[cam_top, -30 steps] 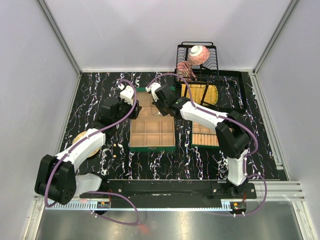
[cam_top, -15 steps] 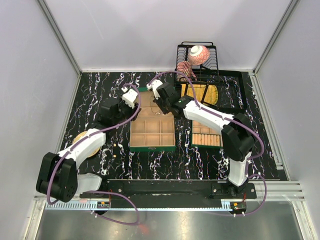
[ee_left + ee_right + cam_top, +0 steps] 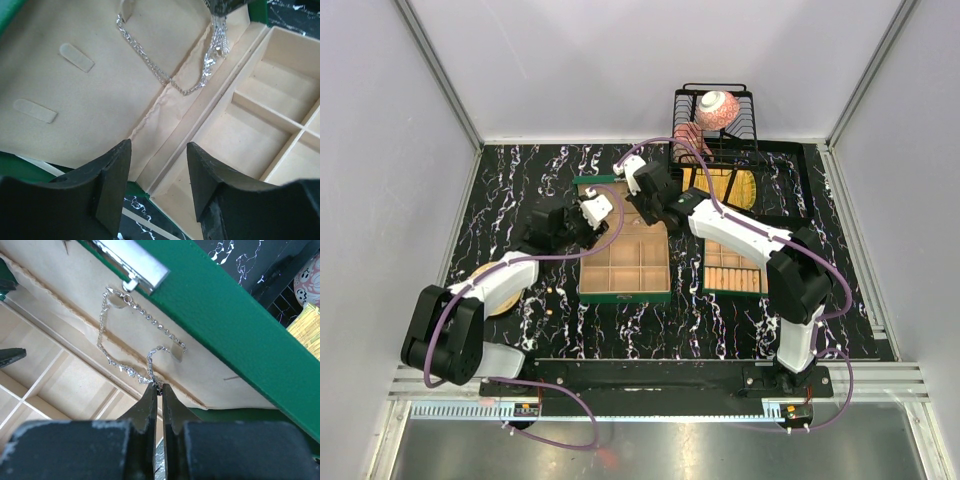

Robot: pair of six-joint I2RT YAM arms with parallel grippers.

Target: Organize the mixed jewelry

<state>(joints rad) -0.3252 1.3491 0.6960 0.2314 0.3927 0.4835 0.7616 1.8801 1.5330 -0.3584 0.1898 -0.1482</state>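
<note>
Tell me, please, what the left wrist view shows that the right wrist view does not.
Only the left wrist view shows two beige tabs on the lid lining, and the left gripper with its fingers apart, holding nothing. Only the right wrist view shows the metal clasp on the green lid rim, and the right gripper with its fingers pinched on the silver chain. Both show that chain draped over the lining, and the box's beige compartments.
</note>
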